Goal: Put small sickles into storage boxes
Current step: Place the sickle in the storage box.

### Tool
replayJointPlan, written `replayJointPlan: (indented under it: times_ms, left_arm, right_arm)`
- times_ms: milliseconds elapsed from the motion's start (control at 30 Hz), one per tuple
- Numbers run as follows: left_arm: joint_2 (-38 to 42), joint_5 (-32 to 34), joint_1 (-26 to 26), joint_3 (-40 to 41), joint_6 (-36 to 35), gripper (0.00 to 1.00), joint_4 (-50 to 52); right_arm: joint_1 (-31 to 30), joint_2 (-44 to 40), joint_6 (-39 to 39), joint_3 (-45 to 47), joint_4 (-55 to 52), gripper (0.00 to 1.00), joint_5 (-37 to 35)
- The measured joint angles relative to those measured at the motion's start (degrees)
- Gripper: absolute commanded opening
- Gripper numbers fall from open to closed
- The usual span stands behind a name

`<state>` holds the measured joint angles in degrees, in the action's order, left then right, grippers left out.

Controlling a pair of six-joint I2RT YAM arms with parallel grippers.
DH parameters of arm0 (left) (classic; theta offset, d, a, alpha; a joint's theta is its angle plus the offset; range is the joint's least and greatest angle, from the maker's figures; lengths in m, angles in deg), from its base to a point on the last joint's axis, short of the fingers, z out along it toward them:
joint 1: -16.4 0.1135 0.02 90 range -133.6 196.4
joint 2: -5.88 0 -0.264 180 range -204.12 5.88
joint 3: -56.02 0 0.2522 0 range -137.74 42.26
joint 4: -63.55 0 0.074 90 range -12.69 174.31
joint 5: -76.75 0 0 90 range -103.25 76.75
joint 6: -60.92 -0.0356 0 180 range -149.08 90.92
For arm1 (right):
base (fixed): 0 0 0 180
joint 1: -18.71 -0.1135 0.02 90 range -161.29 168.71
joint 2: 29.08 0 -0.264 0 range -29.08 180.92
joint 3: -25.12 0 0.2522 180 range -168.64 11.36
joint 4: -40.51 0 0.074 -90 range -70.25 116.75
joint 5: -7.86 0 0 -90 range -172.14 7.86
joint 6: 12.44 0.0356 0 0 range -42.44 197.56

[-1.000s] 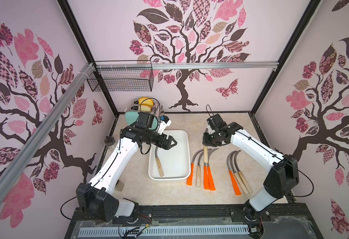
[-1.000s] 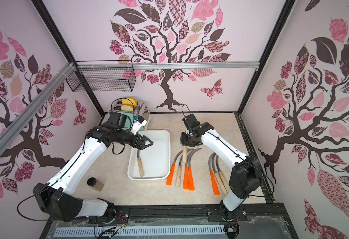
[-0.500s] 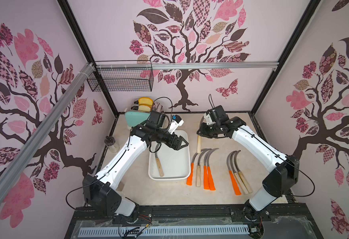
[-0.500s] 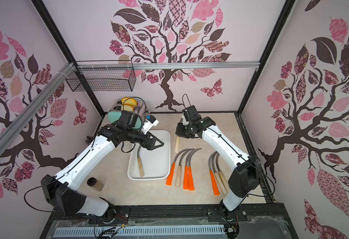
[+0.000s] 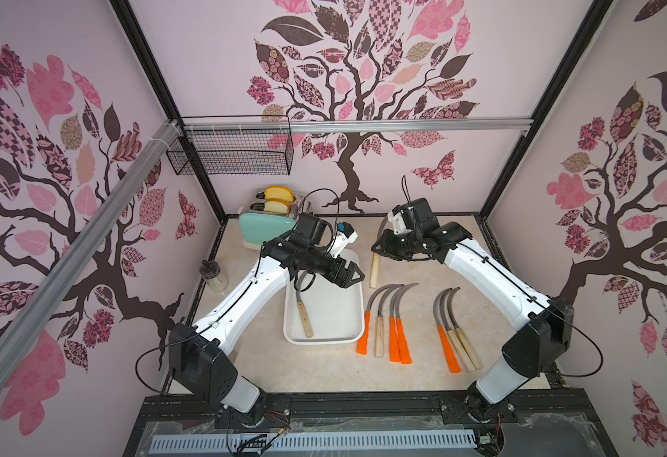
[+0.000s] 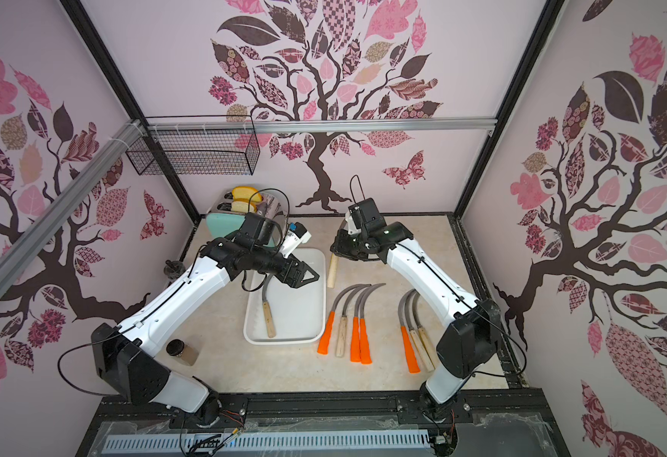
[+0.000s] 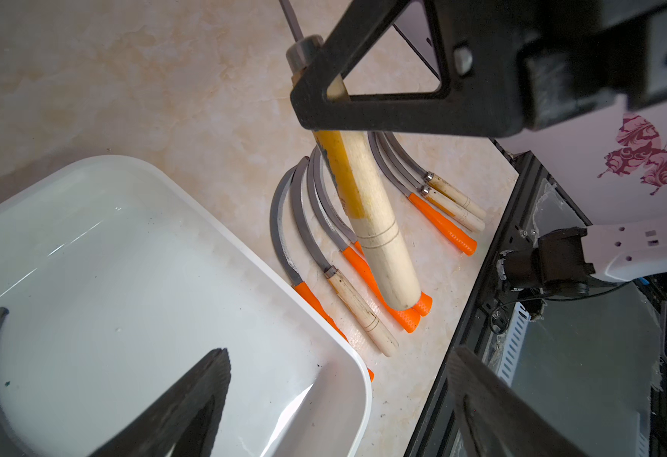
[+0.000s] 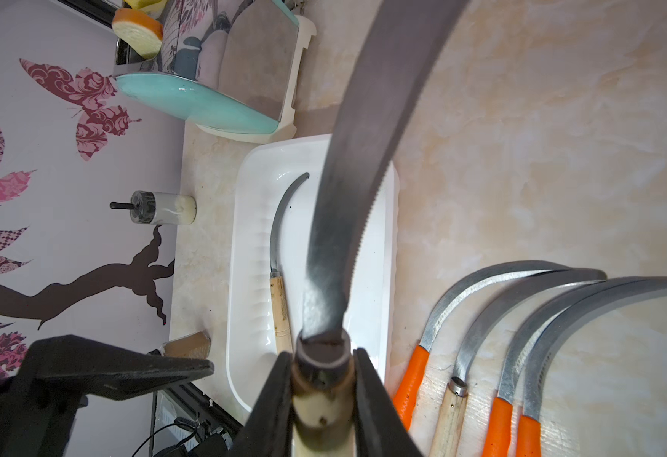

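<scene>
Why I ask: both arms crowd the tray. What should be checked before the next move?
1. Right tool shut on the wooden-handled sickle: ok.
2. Left tool open and empty: ok.
3. Room in the white tray: ok, only the stored sickle lies along one side.
4. Left tool clear of the tray: not ok, it hangs over it.
5. Wooden-handled sickle above the tray: cannot tell.

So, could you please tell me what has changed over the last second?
The right gripper, jaws shut on a wooden-handled sickle, carried it away from the seven loose sickles toward the white tray. The left gripper, open, swung across the tray toward it. The sickle already in the tray and the loose ones stayed put.
</scene>
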<state>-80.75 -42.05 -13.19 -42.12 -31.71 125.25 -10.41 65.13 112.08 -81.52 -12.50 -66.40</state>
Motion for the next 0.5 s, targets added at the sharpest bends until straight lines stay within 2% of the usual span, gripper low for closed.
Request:
replayJointPlan:
  times_ms: [200, 400, 500]
  left_arm:
    - [3.5, 10.1, 1.1, 1.2, 1.0, 0.88, -0.3]
    - [6.1, 15.1, 8.8, 1.2, 2.7, 0.83, 0.5]
    - [7.1, 18.2, 10.3, 2.3, 2.7, 0.80, 1.0]
  right_arm:
    - [-1.7, 0.0, 0.2, 0.0, 0.3, 0.04, 0.1]
    - [-5.6, 1.9, 0.2, -0.1, 1.5, 0.04, 0.1]
    - [-7.3, 4.0, 0.4, -0.2, 2.1, 0.04, 0.2]
